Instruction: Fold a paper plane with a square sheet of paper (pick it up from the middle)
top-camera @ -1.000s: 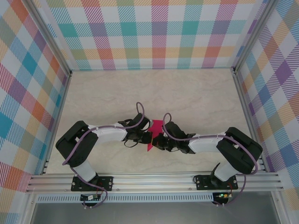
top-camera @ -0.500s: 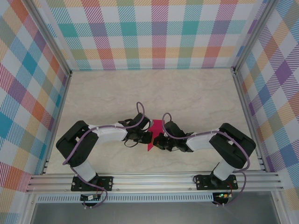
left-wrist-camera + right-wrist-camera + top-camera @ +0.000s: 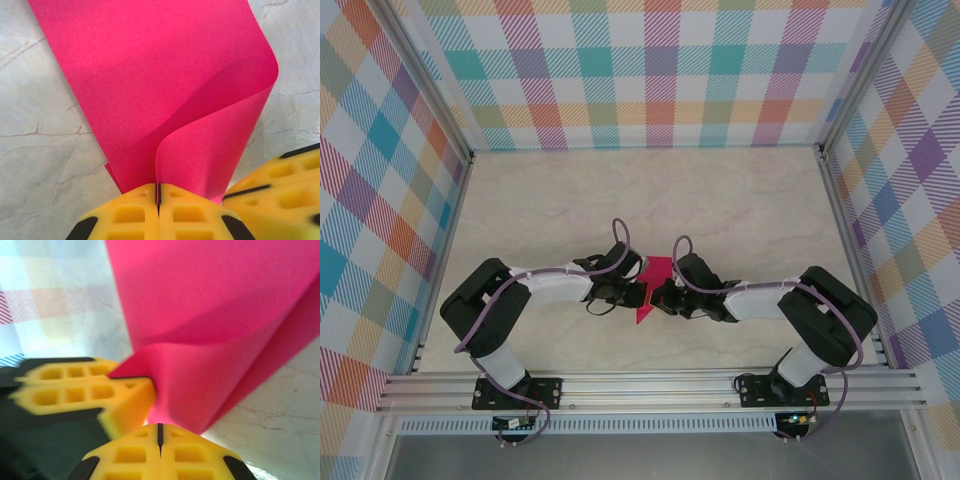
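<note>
My left gripper [image 3: 158,194] is pinched fully shut on the square sheet of paper [image 3: 165,75], the pink rising straight out from between its yellow pads, and my right gripper [image 3: 160,434] is closed just as tight on the same sheet from the other side, so close that each wrist camera catches the other's fingers beside its own. Over the last second the left arm [image 3: 550,283] has barely stirred, while the right arm [image 3: 760,300] has swung its elbow and carried its wrist a little farther from the near rail [image 3: 650,385] and away from its partner. With that the sheet has changed outline from above, now reading more like a small arrow pointing toward the rail. I take this to mean a fold is being rolled over: in the left wrist view one flap curls round in a soft loop and is not yet pressed flat, so I judge we are mid-fold, well short of a plane. The sheet sits on the table [image 3: 620,200], just beyond the rail's midpoint, between the two grippers. Counted: one pink sheet, two arms, two grippers, both holding it, and one loose curl with no sharp crease in it.
</note>
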You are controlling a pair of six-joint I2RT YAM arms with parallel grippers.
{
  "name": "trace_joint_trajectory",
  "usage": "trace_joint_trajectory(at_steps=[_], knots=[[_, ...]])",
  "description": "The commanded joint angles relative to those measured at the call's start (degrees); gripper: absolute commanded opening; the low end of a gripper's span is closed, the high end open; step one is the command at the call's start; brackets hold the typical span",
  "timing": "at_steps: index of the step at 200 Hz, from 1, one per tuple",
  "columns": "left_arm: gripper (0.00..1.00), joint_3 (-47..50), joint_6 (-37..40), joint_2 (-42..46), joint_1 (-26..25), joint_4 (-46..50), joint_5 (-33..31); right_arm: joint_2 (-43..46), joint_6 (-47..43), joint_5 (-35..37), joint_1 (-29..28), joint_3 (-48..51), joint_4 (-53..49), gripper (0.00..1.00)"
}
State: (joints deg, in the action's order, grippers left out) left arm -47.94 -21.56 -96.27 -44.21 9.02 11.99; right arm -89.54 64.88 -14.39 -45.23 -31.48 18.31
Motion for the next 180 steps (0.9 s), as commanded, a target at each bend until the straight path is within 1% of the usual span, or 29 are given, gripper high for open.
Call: trace_joint_trajectory(at_steps=[1, 27, 52, 90, 116, 139, 180], knots=[[0.00, 0.3, 1.0, -2.9, 0.4, 3.7, -1.4, 1.2, -2.2, -1.6, 1.3, -0.8, -0.6, 0.00], [0.00, -0.1, 1.0, -3.0, 0.4, 3.7, -1.3, -0.8, -2.7, -1.5, 2.0, -1.1, -1.0, 0.00], [0.00, -0.1, 1.0, -3.0, 0.4, 3.9, -1.3, -3.4, -2.5, -1.7, 2.6, -0.8, 0.9, 0.00], [0.00, 0.0, 1.2, -3.2, 0.4, 4.3, -1.8, -3.5, -3.4, 0.4, 3.0, -1.1, -2.5, 0.00], [0.00, 0.0, 1.2, -3.3, 0.3, 4.7, -2.1, -0.7, -4.5, -1.0, 4.0, -1.5, -3.8, 0.00], [0.00, 0.0, 1.2, -3.2, 0.3, 4.9, -2.4, 1.4, -5.9, -3.7, 6.4, -1.7, -4.3, 0.00], [0.00, -0.2, 1.1, -3.4, 0.3, 4.9, -2.5, -0.1, -7.8, -7.5, 8.4, -2.7, -3.2, 0.00]])
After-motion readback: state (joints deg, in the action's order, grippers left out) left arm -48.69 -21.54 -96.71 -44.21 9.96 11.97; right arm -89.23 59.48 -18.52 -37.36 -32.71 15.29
